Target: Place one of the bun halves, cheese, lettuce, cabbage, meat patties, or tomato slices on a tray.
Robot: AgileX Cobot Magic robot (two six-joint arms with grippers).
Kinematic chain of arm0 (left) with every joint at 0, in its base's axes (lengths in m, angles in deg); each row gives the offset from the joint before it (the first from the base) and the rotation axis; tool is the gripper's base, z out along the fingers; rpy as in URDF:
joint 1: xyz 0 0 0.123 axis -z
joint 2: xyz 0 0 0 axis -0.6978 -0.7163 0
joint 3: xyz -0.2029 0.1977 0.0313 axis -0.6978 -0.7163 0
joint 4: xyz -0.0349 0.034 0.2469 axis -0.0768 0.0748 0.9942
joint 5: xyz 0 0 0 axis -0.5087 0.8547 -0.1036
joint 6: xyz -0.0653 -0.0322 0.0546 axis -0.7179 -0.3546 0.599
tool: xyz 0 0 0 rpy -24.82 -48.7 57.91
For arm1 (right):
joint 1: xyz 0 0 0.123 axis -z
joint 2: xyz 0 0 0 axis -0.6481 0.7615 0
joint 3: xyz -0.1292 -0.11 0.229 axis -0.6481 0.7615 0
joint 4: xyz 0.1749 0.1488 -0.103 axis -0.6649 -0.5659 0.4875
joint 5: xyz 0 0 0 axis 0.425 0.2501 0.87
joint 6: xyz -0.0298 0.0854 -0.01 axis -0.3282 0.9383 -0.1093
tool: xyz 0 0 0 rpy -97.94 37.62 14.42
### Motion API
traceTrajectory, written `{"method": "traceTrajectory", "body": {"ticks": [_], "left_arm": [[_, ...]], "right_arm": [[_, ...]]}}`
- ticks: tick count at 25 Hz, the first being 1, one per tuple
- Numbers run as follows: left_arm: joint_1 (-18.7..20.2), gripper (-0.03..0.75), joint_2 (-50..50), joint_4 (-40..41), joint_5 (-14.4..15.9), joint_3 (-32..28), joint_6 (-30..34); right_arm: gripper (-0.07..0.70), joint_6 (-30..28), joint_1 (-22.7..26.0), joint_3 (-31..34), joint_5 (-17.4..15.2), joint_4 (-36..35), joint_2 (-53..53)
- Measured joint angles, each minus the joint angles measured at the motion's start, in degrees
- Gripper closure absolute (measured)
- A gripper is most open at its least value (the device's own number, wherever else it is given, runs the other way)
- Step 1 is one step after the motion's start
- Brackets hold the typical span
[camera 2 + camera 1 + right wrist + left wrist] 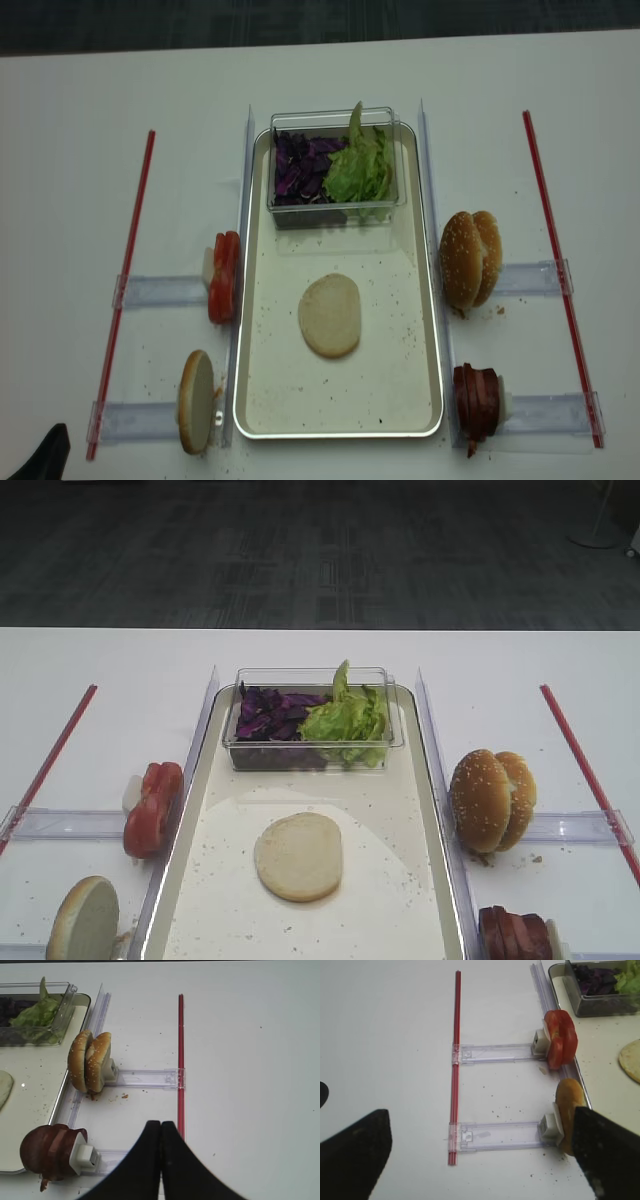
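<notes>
The left gripper sits with its two black fingers spread really wide apart, one at each lower corner of the left wrist view, and nothing is between them, just white table with a red strip and clear plastic rail on it. It's off to the left of everything, over the tabletop beside the thin red strip. The right gripper has its black fingers partly open with nothing in them, hovering over the table near the other red strip.

The flat round pale cream bun half lies face up on the floor of the large rectangular silvery metal tray, roughly in the middle, apart from both grippers. At the far end of the tray sits a small clear plastic tub, with dark purple shredded cabbage in its left part and ruffled light green lettuce on the right, the two touching.

Left of the tray, glossy red tomato slices stand on edge on a clear plastic holder, and nearer the camera another pale bun half stands on edge. Right of the tray, two domed sesame-seeded golden-brown buns stand on edge, leaning together, with reddish-brown meat patties stacked on edge nearer the front.
</notes>
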Motion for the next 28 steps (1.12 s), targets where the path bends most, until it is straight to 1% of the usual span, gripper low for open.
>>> {"method": "traceTrajectory", "body": {"ticks": [28], "left_arm": [[0.0,0.043,0.0,0.0,0.0,0.0,0.0]], "right_arm": [[0.267,0.24,0.0,0.0,0.0,0.0,0.0]]}}
